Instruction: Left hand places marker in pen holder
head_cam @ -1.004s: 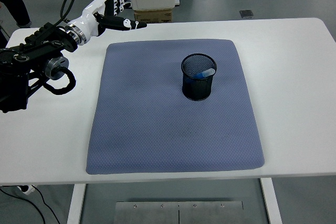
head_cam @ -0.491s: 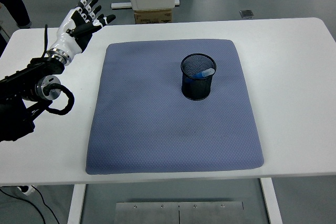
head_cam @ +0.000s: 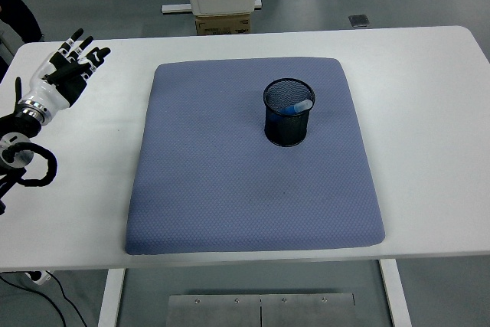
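The left robot hand (head_cam: 65, 70) is at the far left over the white worktop (head_cam: 429, 112), its fingers (head_cam: 76, 41) spread and pointing up and away; it holds nothing and touches nothing. To its right, well apart, a grey-blue mat (head_cam: 253, 181) covers the middle of the worktop. Farther right on the mat's far half stands a black mesh pen holder (head_cam: 289, 112), upright. The blue marker (head_cam: 294, 107) with a pale cap sits inside it, leaning against the holder's right rim.
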Controlling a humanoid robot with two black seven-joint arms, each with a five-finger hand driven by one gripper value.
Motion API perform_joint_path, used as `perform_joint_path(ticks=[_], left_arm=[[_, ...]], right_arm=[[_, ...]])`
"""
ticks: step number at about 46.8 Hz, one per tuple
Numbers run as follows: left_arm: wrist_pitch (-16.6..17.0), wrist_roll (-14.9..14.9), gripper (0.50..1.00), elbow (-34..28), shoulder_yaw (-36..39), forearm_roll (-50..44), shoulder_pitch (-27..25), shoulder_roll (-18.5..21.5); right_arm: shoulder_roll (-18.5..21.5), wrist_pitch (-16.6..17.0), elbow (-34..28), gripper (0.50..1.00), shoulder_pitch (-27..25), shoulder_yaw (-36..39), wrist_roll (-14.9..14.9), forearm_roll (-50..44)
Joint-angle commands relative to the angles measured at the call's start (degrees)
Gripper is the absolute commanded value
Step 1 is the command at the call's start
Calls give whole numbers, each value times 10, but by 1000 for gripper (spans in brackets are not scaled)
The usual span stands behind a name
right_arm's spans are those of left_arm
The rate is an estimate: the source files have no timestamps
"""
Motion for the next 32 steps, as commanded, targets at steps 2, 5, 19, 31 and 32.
perform_joint_path(ticks=[2,5,19,31,32], left_arm=[[-13,0,1000,0,-4,0,0,12],[-13,0,1000,0,-10,0,0,14],[-12,-1,1000,1,-17,-2,1,15],[-12,-2,1000,7,-17,-1,5,14],[-12,-3,1000,7,-17,-1,6,15]], right_arm=[[0,0,0,1000,0,0,0,0],[0,0,0,1000,0,0,0,0],[0,0,0,1000,-21,1,-2,1],[0,0,3,1000,-28,0,1,-2],[0,0,3,1000,-28,0,2,0]])
